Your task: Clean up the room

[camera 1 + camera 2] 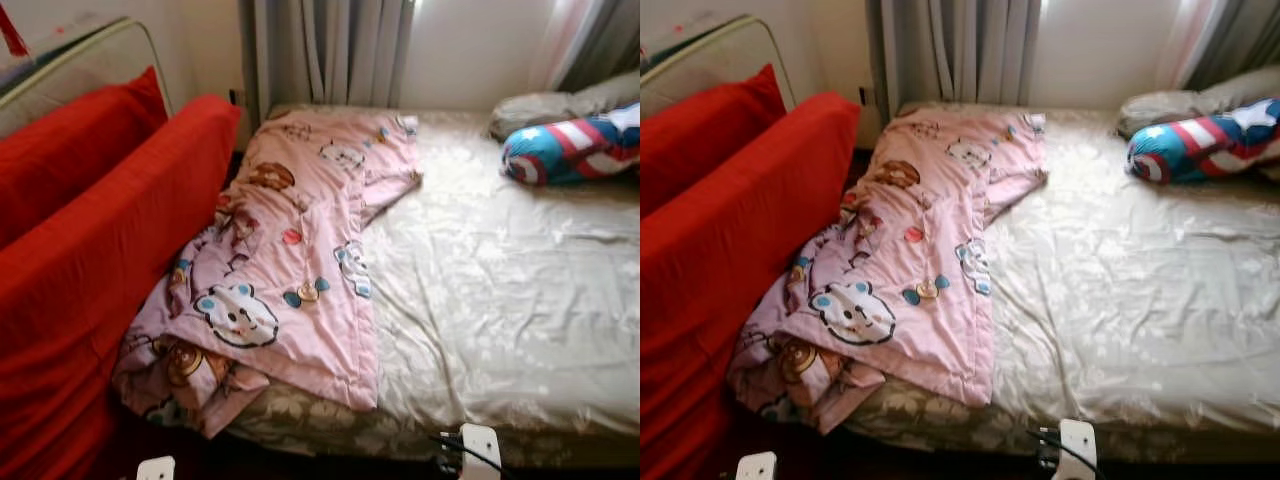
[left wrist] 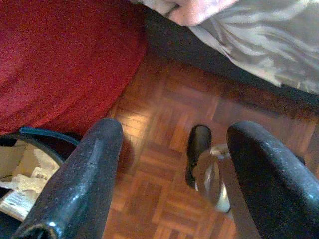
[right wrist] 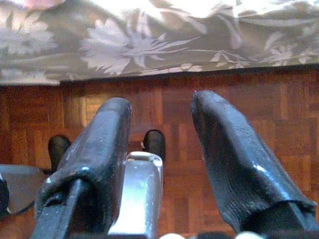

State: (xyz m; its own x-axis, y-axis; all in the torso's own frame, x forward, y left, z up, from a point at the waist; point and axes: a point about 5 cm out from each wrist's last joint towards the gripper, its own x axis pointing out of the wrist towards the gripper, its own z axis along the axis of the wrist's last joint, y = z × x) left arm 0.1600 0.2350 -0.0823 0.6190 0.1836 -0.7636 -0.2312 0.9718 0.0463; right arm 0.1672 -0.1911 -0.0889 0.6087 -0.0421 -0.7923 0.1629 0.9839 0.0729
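1. Bed (image 1: 500, 300) is my landmark: I see it straight ahead, covered by a pale, shiny, wrinkled sheet with a floral pattern along its near edge.
2. A pink cartoon-print blanket (image 1: 290, 270) lies crumpled along the bed's left side, its near corner bunched and spilling over the bed's front-left edge.
3. At the bed's far right end rests a grey pillow (image 1: 560, 105), and just in front of it, touching it, a bolster (image 1: 570, 148) in red, white and blue.
4. Pressed against the bed's left side I see a red sofa (image 1: 100, 250) with red cushions; the blanket's edge meets it.
5. Grey curtains (image 1: 330, 50) hang behind the bed's far edge.
6. My left gripper (image 2: 174, 169) hangs low over the parquet floor (image 2: 164, 129) at the bed's near-left corner, fingers spread apart with nothing between them; the red sofa fabric and a bin (image 2: 25, 164) holding paper scraps sit beside it.
7. My right gripper (image 3: 162, 144) hangs over the same floor just short of the bed's front edge, fingers parted and holding nothing.
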